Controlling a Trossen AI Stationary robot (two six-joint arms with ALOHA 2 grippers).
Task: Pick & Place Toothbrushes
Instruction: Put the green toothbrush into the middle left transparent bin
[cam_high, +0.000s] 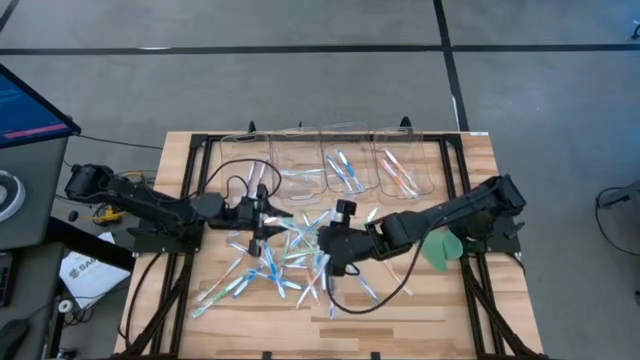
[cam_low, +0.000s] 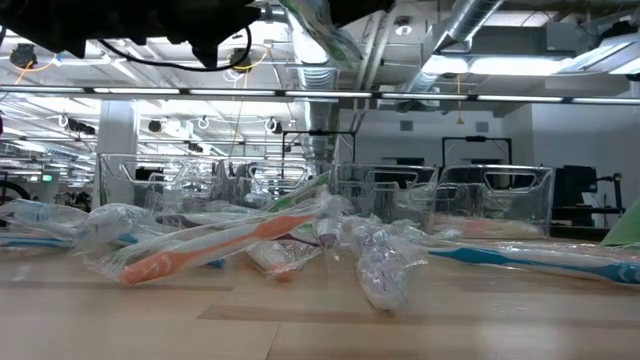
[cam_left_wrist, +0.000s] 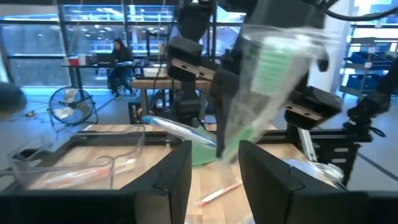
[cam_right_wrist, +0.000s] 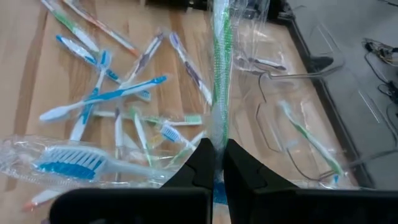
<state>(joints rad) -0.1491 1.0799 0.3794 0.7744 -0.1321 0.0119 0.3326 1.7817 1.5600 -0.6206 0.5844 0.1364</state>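
both grippers meet over the middle of the table, only the right one holding a wrapped green toothbrush.
high view: loose toothbrushes (cam_high: 262, 268) lie scattered mid-table, more in the clear bins (cam_high: 330, 160) along the far edge; the left gripper (cam_high: 268, 217) and right gripper (cam_high: 322, 243) meet above the pile. low view: wrapped toothbrushes lie across the table (cam_low: 300, 325), bins behind. left wrist view: the fingers (cam_left_wrist: 165, 177) stand partly spread with nothing between them, the green toothbrush (cam_left_wrist: 261, 93) beyond their tips. right wrist view: the fingers (cam_right_wrist: 202, 162) are pressed together, pinching the same green toothbrush.
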